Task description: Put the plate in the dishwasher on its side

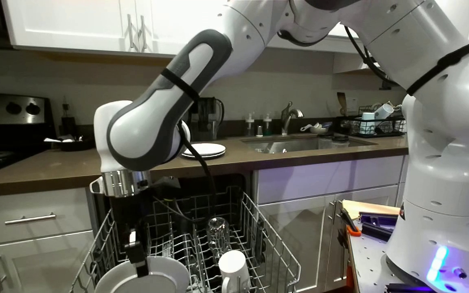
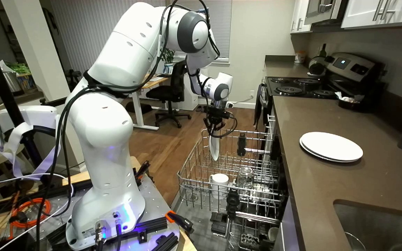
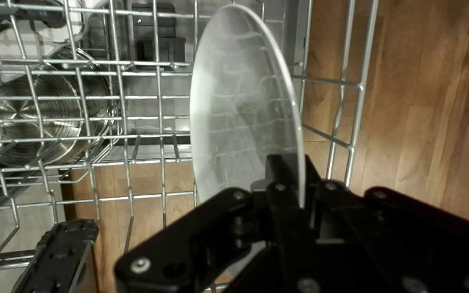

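Currently, we see a Franka Panda arm (image 1: 242,44) arched over the extended wire rack (image 3: 160,97) of a built-in dishwasher (image 1: 234,179). Its black Robotiq gripper (image 3: 295,175) pinches the rim of a glossy white dinner plate (image 3: 238,101); in the wrist view a black finger (image 3: 276,171) lies across the plate's face, with its partner on the other side of the rim. The plate hangs directly below the gripper, on edge and leaning slightly, within the walls of the rack. Whether its lower rim touches the rack, we cannot tell.

Toward the robot's base from the gripper, a white mug (image 1: 233,268) and a clear drinking glass (image 1: 218,234) stand in the same rack. Well apart from the gripper, an exterior view shows a stack of white plates (image 2: 330,146) on the countertop (image 2: 305,115). Beyond the rack's edge, to the gripper's right in the wrist view, we see wooden floor (image 3: 413,122).

We judge that the lowering step is in hand: the plate is on its side, but not yet let go. Next, we think, the gripper should go straight down until the bottom rim settles in a slot, and part its fingers only once the plate stands unaided.
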### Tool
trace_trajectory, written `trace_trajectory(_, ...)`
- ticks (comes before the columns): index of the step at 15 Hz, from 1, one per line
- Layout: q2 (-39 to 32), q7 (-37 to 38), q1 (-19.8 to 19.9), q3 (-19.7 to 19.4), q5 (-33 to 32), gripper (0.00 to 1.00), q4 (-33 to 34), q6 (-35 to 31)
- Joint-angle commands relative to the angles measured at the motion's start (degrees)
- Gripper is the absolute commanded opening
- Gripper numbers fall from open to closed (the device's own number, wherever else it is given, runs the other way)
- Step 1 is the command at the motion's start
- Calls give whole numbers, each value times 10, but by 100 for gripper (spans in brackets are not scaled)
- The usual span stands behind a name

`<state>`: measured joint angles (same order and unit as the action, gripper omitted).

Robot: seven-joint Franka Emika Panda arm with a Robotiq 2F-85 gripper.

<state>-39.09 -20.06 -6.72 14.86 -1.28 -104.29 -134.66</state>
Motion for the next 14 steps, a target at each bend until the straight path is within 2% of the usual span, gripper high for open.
trace_trajectory(1, -6, -26, 11, 10, 15, 3, -13, -26)
trace_trajectory(4, -10, -69, 35, 25, 25, 3, -33, -72)
trace_trajectory(9, -20, -154, 119, 74, 54, 3, -94, -167)
trace_trajectory(14, -19, -194, 181, 110, 76, 3, -125, -179)
